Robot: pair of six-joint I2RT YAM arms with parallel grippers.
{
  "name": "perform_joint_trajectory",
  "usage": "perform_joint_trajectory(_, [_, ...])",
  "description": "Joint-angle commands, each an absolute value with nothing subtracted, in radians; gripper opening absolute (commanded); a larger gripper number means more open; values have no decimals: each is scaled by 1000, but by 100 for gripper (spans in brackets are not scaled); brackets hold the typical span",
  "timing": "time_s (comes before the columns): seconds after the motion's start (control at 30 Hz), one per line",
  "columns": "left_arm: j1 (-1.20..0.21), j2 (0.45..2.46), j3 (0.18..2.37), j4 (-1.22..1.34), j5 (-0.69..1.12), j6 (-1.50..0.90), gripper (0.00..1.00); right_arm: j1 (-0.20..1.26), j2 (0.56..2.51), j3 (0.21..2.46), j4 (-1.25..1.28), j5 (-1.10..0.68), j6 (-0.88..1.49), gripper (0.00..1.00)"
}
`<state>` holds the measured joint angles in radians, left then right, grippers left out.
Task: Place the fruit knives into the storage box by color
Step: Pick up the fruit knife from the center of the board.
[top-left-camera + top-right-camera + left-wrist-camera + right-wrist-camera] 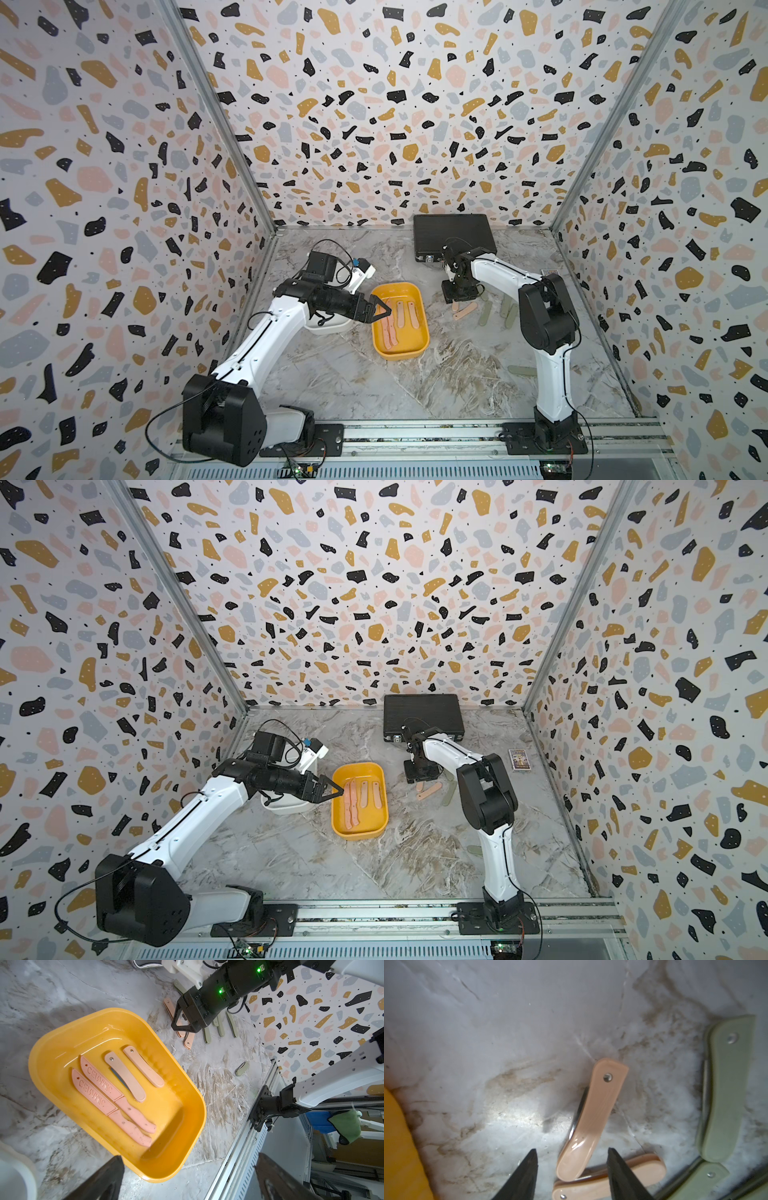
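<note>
grey marbled tabletop (415,382), yellow tub (401,355), terrazzo-print walls (374,104) — three sides

Bright even light, soft wrist-view blur

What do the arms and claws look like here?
The left arm and right arm: white links, black joint housings, thin black cables. The left claw and right claw: black, tapered, triangular open frames. Two green LEDs on right wrist.

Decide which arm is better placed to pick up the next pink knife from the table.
Right. The right gripper straddles a pink knife on the table; the left gripper hangs open over the yellow tub, farther off.
</note>
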<state>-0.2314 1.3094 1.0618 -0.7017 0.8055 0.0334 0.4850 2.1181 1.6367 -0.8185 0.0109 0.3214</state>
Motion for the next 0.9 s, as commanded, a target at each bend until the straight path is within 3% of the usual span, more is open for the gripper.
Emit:
perform_joint_trajectory(0.0, [-234, 1304, 1051, -682, 808, 51, 99, 482, 2119, 1669, -872, -5, 310, 54])
perform_joint_trajectory(0.5, [-234, 1308, 1051, -682, 805, 51, 99, 500, 2141, 1659, -884, -31, 307, 31])
perform_joint_trajectory(0.87, [-235, 1313, 1049, -680, 805, 51, 99, 549, 2142, 1659, -906, -26, 306, 27])
